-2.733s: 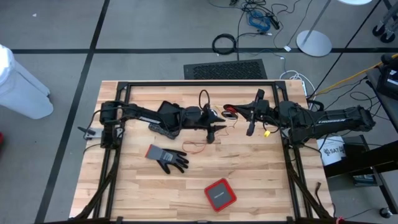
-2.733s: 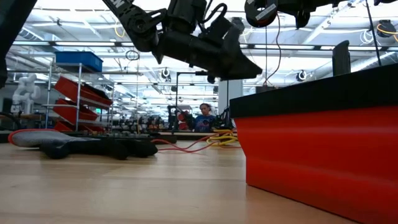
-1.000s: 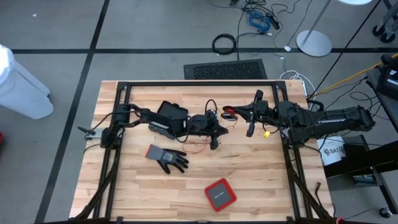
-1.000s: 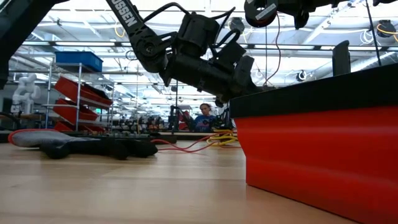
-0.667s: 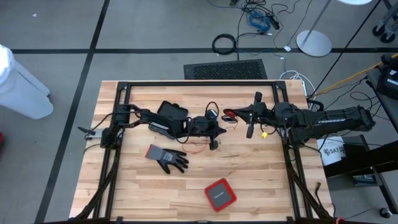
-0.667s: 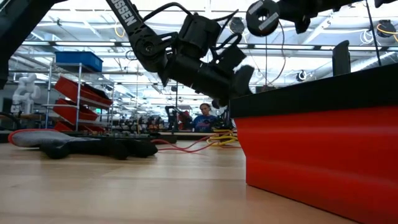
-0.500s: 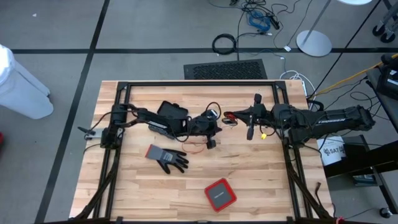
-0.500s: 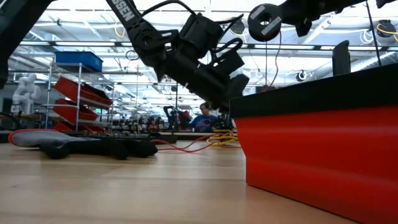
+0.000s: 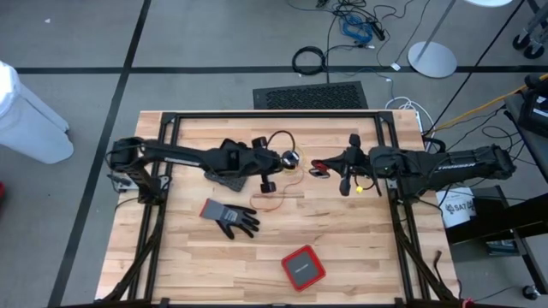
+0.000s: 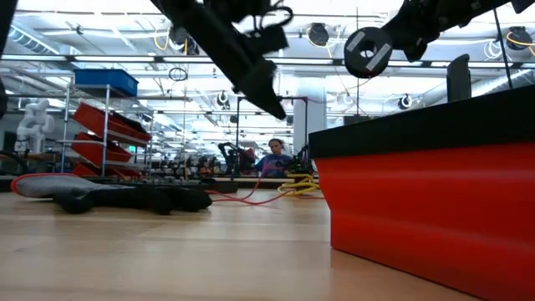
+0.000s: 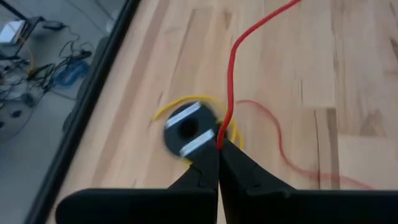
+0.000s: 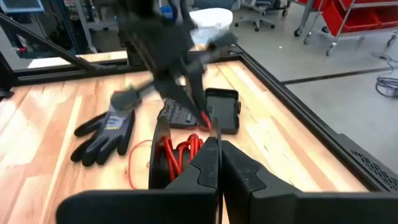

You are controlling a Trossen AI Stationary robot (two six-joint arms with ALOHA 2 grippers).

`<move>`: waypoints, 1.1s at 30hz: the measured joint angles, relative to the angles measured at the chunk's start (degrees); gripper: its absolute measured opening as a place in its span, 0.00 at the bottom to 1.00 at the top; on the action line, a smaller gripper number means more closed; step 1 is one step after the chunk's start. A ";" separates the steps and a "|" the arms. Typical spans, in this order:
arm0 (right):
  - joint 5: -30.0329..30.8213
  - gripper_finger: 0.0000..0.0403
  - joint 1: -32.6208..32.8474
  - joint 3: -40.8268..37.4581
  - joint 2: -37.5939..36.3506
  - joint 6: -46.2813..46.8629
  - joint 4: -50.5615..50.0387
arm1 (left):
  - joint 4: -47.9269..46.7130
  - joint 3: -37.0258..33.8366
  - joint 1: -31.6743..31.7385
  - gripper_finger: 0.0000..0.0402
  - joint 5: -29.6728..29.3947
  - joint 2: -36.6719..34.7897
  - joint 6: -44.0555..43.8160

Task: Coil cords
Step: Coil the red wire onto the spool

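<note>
The red cord runs between my two grippers. Its coiled bundle (image 12: pixel 180 152) is at my right gripper (image 12: pixel 217 146), which is shut near the table's middle right (image 9: pixel 318 168). A single strand (image 11: pixel 231 56) leads to my left gripper (image 11: pixel 219 142), shut on it above the table's middle (image 9: pixel 289 162). In the low view the left gripper (image 10: pixel 274 107) slants downward well above the wood. Slack red cord (image 9: pixel 274 204) lies on the table beside the glove. The yellow cord (image 11: pixel 163 109) lies in a loop on the wood beyond my left fingers. My left gripper pinches one strand of the red cord (image 11: pixel 222 127) between its two fingertips. The fingers slant down toward the table's right. The strand runs on ahead of the fingers, lifted off the wood, while another stretch (image 11: pixel 280 146) lies slack on the table. My right gripper is shut on the red cord at its coiled bundle (image 12: pixel 189 149). The fingers come nearly level from the table's right. Their own tips hide the exact place of contact. The bundle sits beside the fingers, off the table.
A grey glove (image 9: pixel 229 218) lies near the table's middle left. A red box (image 9: pixel 302 267) stands toward the near edge and fills the right of the low view (image 10: pixel 426 201). A black case (image 9: pixel 233 154) sits under my left arm. Black frame rails (image 9: pixel 274 114) border the table.
My left gripper has drawn back toward the left edge, tipping from steeply down to a shallower slant. It has pulled the red strand with it. My right gripper has tipped downward a little with the bundle.
</note>
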 joint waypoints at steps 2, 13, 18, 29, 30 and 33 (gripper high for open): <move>0.00 0.00 0.00 0.00 0.00 0.35 -0.70 | -2.65 0.00 0.02 0.00 -0.50 -2.53 -0.04; -0.01 0.00 0.00 0.00 0.66 1.33 -4.19 | -8.51 0.00 -0.65 0.00 -2.23 -7.43 -1.66; 0.23 0.00 -0.13 0.00 3.58 1.29 -4.84 | -7.40 0.00 -1.60 0.00 -0.31 -7.43 -2.17; 5.09 0.00 -2.30 0.00 14.66 -1.16 -3.53 | -5.98 0.00 -3.09 0.00 2.78 -7.43 -3.19; 5.15 0.00 -2.65 0.00 15.54 -1.36 -3.15 | -5.70 0.00 -3.22 0.00 3.17 -7.43 -3.19; 4.92 0.00 -3.28 0.00 18.05 -1.78 -1.16 | -4.50 0.00 -3.80 0.00 4.22 -7.43 -3.22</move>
